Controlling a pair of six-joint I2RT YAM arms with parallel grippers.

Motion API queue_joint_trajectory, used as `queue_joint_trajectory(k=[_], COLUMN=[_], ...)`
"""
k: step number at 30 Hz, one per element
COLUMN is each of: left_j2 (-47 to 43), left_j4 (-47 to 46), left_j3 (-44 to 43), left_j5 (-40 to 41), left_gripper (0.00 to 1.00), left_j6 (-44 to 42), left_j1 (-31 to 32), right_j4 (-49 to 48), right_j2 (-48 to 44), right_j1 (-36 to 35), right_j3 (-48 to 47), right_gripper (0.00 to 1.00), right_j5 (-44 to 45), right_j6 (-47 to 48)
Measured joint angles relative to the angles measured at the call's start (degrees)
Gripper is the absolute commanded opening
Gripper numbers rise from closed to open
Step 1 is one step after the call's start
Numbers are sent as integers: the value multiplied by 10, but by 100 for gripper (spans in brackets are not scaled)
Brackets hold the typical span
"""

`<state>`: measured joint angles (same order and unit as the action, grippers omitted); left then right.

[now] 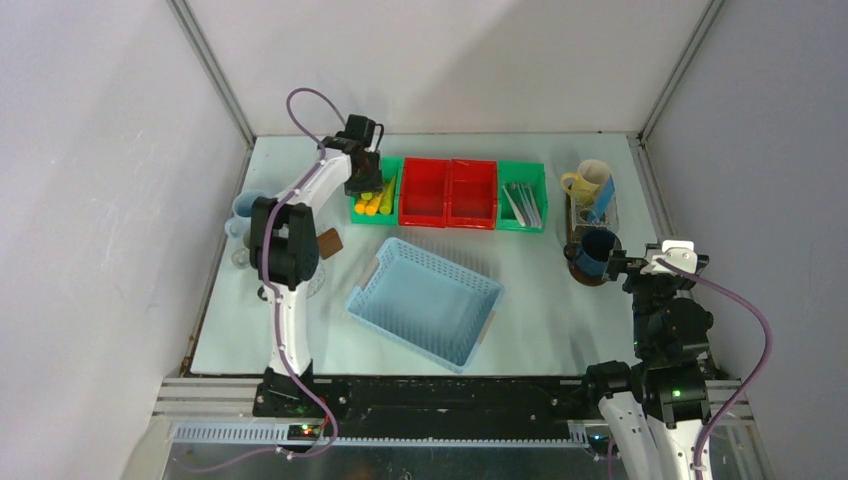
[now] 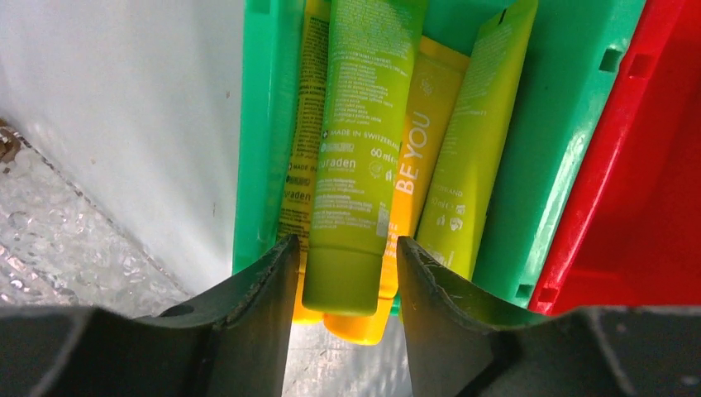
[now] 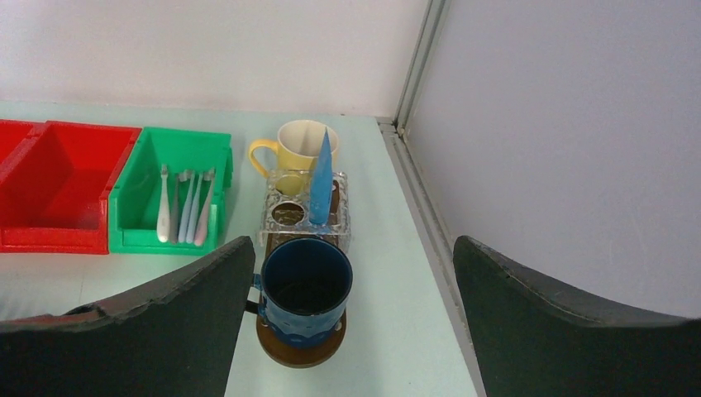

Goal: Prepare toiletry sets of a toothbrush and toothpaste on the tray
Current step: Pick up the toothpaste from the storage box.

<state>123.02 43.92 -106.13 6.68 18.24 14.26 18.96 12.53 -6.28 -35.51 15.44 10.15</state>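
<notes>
Left wrist view: the left gripper (image 2: pixel 345 248) is open. Its two fingers straddle the cap end of a lime-green tube (image 2: pixel 364 124), with a narrow gap on each side. The tube lies on top of yellow tubes (image 2: pixel 422 157) in a green bin (image 2: pixel 550 157), which stands against a red bin (image 2: pixel 653 174). Top external view: this green bin is at the left end of the bin row at the far side of the counter (image 1: pixel 540 320).

Right wrist view: the right gripper (image 3: pixel 351 241) is wide open and holds nothing. The tray (image 3: pixel 293 351), a dark brown board, lies just ahead of it near the counter's right edge, well apart from the tube bin. A dark blue mug (image 3: pixel 306 294) stands on the tray's near end. Behind the mug is a clear holder (image 3: pixel 285 213), and behind that a yellow mug (image 3: pixel 302 142). A blue tube (image 3: pixel 321 178) stands upright in the holder. Toothbrushes (image 3: pixel 183 207) lie in a second green bin (image 3: pixel 132 236) left of the tray.
</notes>
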Motion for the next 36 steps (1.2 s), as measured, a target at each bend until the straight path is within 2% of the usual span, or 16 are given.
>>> queue_joint_trajectory(k=[4, 7, 10, 12, 17, 23, 31, 36], left_j2=[9, 9, 7, 2, -48, -161, -324, -419], left_j4=[-4, -7, -10, -13, -18, -53, -143, -214], left_j3=[-6, -6, -5, 0, 37, 104, 254, 365], left_j5=[2, -1, -3, -6, -12, -15, -16, -12], left_gripper=[39, 23, 13, 10, 7, 6, 0, 0], left_j6=[0, -2, -2, -2, -3, -7, -29, -56], left_j1=[0, -2, -2, -2, -2, -2, 11, 48], right_j4=[0, 0, 0, 0, -3, -11, -11, -11], right_j2=[-2, -3, -5, -6, -11, -16, -11, 10], right_j1=[0, 0, 0, 0, 0, 0, 0, 0], right_j3=[0, 0, 1, 1, 1, 1, -10, -32], right_gripper=[92, 92, 92, 93, 93, 93, 92, 91], right_j5=[0, -1, -6, -10, -25, -47, -83, -119], right_j6=[0, 0, 0, -1, -8, -22, -56, -85])
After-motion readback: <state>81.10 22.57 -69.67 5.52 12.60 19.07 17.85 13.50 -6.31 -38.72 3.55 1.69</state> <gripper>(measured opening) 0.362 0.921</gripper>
